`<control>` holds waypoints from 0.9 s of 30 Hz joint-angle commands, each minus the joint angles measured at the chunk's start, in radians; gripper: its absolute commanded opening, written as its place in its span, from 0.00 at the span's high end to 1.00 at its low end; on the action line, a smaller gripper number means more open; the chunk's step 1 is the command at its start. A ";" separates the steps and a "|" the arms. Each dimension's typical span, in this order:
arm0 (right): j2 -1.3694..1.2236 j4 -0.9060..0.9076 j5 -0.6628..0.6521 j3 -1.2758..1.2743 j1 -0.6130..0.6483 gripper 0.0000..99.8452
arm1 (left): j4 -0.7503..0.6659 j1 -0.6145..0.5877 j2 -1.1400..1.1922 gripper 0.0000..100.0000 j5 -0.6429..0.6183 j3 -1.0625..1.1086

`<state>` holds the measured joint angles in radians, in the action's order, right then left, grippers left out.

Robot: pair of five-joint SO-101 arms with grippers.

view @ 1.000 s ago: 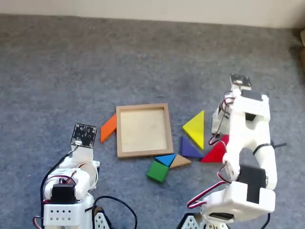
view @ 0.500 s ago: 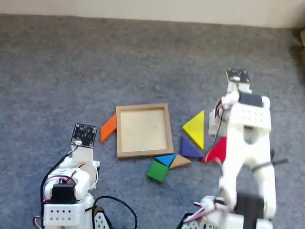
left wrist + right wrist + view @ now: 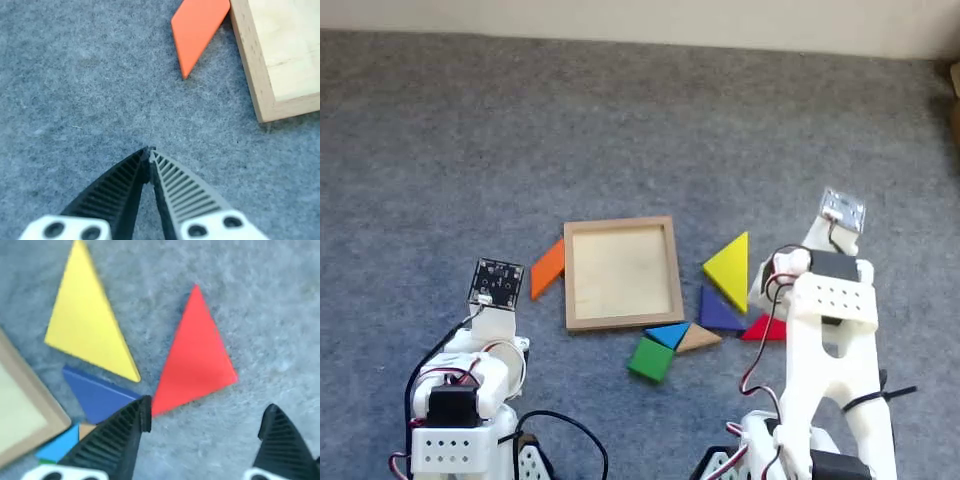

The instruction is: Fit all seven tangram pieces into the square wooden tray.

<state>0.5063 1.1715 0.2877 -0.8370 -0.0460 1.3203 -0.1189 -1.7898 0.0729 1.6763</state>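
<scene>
The square wooden tray (image 3: 620,322) lies mid-table with nothing in it. An orange piece (image 3: 548,267) lies against its left side. To its right lie a yellow triangle (image 3: 730,270), a dark blue triangle (image 3: 718,312) and a red triangle (image 3: 763,328) partly under the right arm (image 3: 830,300). Below the tray sit a light blue triangle (image 3: 668,334), a tan triangle (image 3: 700,340) and a green square (image 3: 650,359). My right gripper (image 3: 208,415) is open just above the carpet, beside the red triangle (image 3: 197,360). My left gripper (image 3: 150,150) is shut and holds nothing, short of the orange piece (image 3: 199,30).
Grey carpet covers the table all round the pieces. The left arm (image 3: 470,390) sits folded at the near left. In the right wrist view the yellow triangle (image 3: 87,325), the dark blue triangle (image 3: 100,392) and the tray corner (image 3: 40,395) lie close together.
The right arm has drawn back toward the near edge and now covers more of the red triangle. The left arm and all pieces have stayed put.
</scene>
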 commanded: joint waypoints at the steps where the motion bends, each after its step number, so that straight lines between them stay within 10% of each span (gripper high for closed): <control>1: 0.047 -0.079 0.084 -0.031 0.005 0.67 | 0.006 -0.012 -0.027 0.99 -0.003 0.021; 27: -0.323 -0.162 0.100 0.064 -0.008 0.67 | 0.006 -0.012 -0.027 0.99 -0.003 0.021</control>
<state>0.1933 0.9935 0.3844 -0.8431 -0.0384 1.3203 -0.1189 -1.7898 0.0729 1.6763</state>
